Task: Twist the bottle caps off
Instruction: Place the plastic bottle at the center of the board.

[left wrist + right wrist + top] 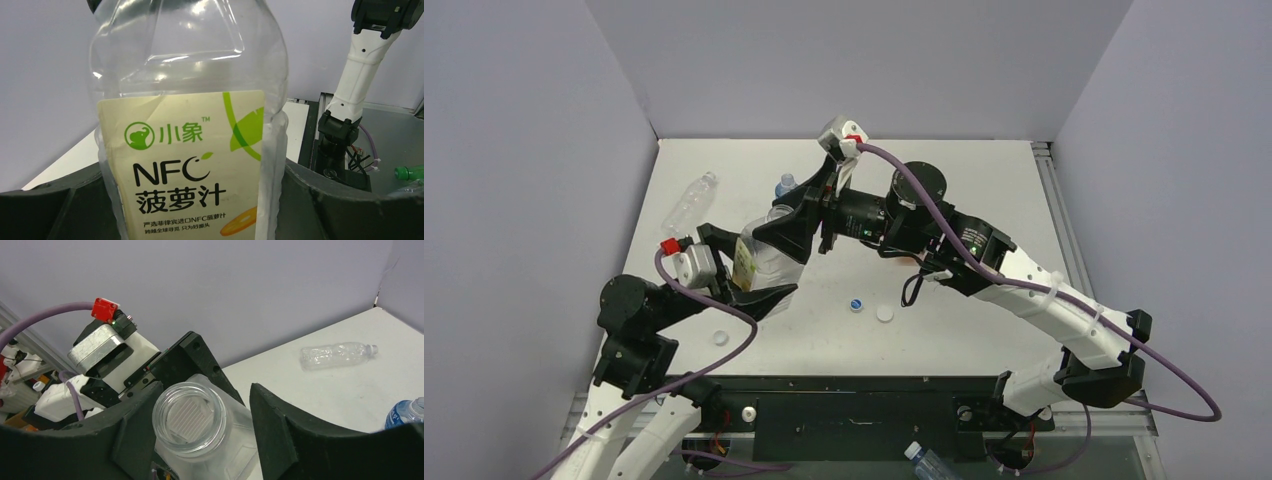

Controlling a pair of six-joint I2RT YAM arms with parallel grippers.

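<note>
My left gripper point(749, 270) is shut on a clear juice bottle with a cream label point(190, 165) and holds it up, tilted, above the table. The bottle's wide mouth point(189, 417) is bare, with no cap on it. My right gripper point(202, 395) is open and empty, with its jaws on either side of the bottle's neck; it also shows in the top view point(784, 228). A blue cap with a white top point(856, 304) and a white cap point(884, 313) lie loose mid-table. Another white cap point(721, 337) lies near the left arm.
A clear bottle point(689, 203) lies at the far left, also seen in the right wrist view point(337, 355). A blue-labelled bottle point(786, 185) lies behind the grippers. Grey walls enclose the table. Below the front edge lie another bottle point(929, 462) and a green-capped one point(407, 172).
</note>
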